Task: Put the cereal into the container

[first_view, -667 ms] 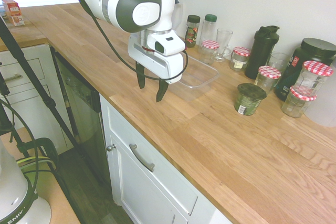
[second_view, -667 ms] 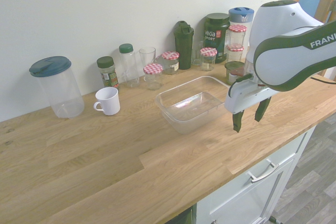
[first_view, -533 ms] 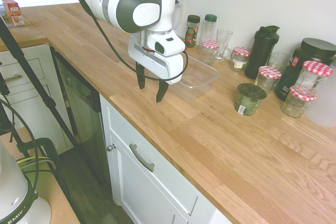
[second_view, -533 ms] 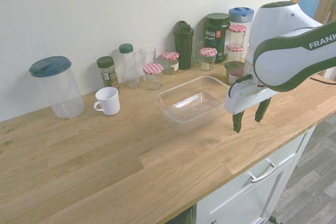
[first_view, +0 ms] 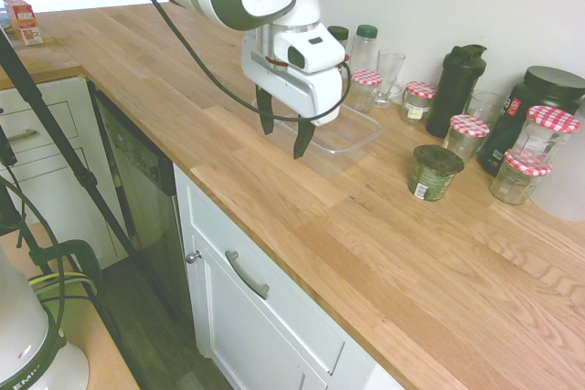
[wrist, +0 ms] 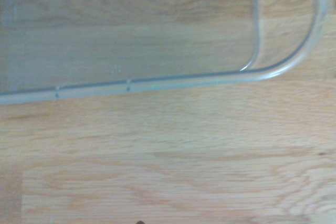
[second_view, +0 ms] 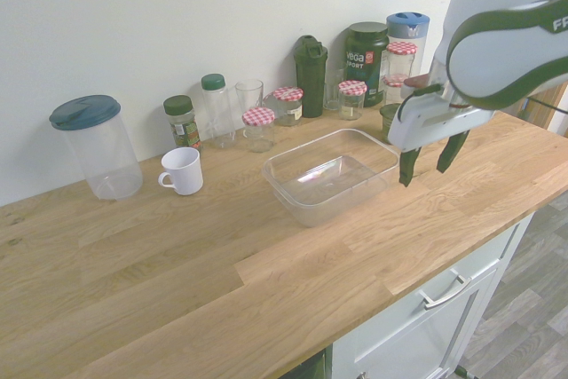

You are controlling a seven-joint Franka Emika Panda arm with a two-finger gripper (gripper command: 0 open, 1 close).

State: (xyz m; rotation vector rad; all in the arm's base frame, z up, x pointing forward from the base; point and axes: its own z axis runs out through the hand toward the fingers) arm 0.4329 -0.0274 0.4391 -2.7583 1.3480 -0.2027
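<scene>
Though near container, claw apart from cereal

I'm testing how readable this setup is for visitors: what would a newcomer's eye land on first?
Probably the bulky white robot arm with its black two-finger gripper, fingers spread above the counter. Next, the shallow clear plastic rectangular tub on the pale wooden worktop, then the red-and-white checkered jar lids near the wall.
</scene>
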